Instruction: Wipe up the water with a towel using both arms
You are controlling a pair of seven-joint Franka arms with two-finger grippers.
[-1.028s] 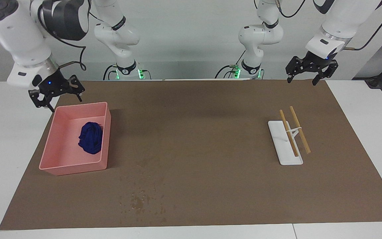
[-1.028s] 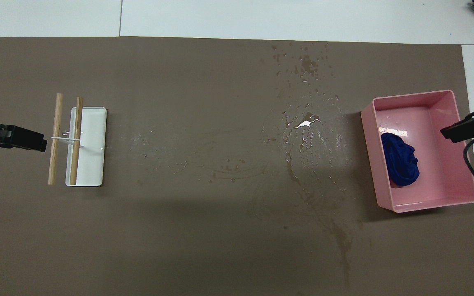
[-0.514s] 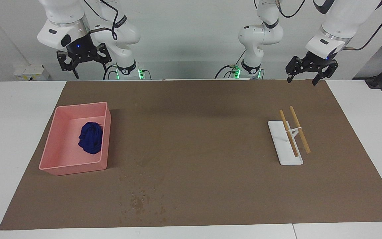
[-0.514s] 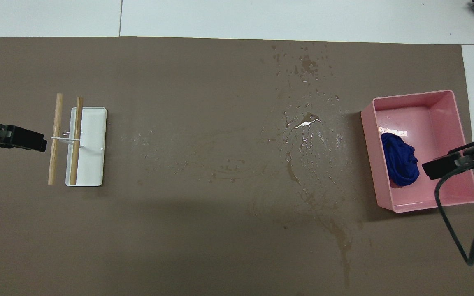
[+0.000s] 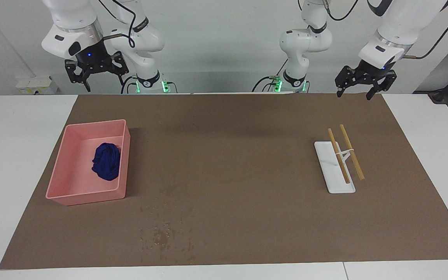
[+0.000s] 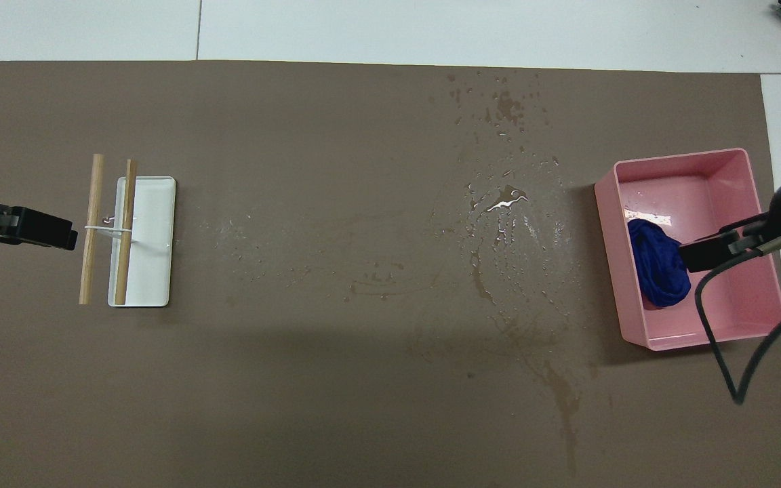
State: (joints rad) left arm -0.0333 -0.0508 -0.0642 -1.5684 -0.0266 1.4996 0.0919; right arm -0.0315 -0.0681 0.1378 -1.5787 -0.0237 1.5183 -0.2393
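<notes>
Navy towel (image 5: 106, 161) in pink tray (image 5: 72, 190)

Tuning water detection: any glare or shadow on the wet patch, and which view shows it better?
Overhead view: the water throws a bright glint beside the pink tray, with a broad soft shadow band across the mat nearer the robots. Facing view: no glint, only faint dark blotches.

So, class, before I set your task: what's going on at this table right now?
Nothing is being handled yet. The navy towel lies bunched in the pink tray, and the water is spread over the brown mat beside the tray, unwiped. The right gripper hangs open, high above the tray's end of the table. The left gripper, also open, waits raised at the end where the white rack sits.
</notes>
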